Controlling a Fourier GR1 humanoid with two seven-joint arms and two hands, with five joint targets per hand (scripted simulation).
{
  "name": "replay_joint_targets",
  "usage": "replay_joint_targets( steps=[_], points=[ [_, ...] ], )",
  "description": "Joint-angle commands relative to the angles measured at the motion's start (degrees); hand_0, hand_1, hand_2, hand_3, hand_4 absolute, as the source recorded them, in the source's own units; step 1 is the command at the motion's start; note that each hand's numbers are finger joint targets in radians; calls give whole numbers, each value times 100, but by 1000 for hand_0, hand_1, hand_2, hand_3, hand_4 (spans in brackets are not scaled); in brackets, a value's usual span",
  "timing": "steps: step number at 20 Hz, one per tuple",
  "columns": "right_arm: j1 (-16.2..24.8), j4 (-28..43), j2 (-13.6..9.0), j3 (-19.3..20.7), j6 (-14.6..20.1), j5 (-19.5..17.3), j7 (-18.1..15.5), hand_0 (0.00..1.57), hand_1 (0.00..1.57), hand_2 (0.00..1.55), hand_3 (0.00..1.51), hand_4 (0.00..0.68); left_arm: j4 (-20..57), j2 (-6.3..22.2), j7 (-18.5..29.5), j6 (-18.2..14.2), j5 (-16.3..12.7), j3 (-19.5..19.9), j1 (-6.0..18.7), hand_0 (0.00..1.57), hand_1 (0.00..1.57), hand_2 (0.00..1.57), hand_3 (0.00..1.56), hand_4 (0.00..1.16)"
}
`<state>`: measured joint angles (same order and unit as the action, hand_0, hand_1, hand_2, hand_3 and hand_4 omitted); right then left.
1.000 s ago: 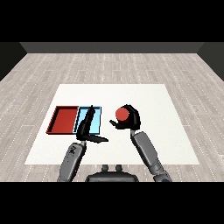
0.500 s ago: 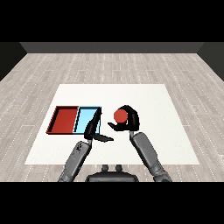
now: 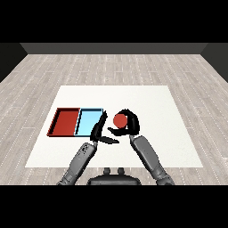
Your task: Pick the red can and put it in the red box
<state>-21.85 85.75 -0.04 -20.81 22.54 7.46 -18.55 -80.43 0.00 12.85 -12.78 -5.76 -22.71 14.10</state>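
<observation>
White table (image 3: 151,102); right robot hand (image 3: 129,127) half-hides red can (image 3: 120,120)

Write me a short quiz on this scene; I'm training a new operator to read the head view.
1. True or false: the round red can lies inside the flat red tray.
2. Which hand curls round the can: A) left hand, B) right hand?
3. Fill in: the light blue tray lies between the red tray and the ____.

Key: 1 false, the right hand holds it right of both trays. 2 B; the left hand's fingers are straight. 3 can.
</observation>
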Motion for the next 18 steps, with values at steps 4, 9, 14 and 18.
replay_joint_targets(
  steps=[4,9,14,18],
  points=[
    [-55,36,3,-205,2,27,78,1469,1469,1437,1386,662,884,0,371,-581,-665,-520,622,0,0,0,0,0],
    [166,341,3,-641,416,231,-130,1442,1442,1431,1392,661,414,0,183,-271,-508,-390,420,0,0,0,0,0],
    [-194,305,3,-617,495,551,194,1496,1496,1444,1405,640,381,0,71,-701,-842,-815,564,0,0,0,0,0],
    [-212,353,3,-923,693,639,51,1515,1515,1451,1419,652,1021,0,646,-431,-1052,-654,637,0,0,0,0,0]
  ],
)
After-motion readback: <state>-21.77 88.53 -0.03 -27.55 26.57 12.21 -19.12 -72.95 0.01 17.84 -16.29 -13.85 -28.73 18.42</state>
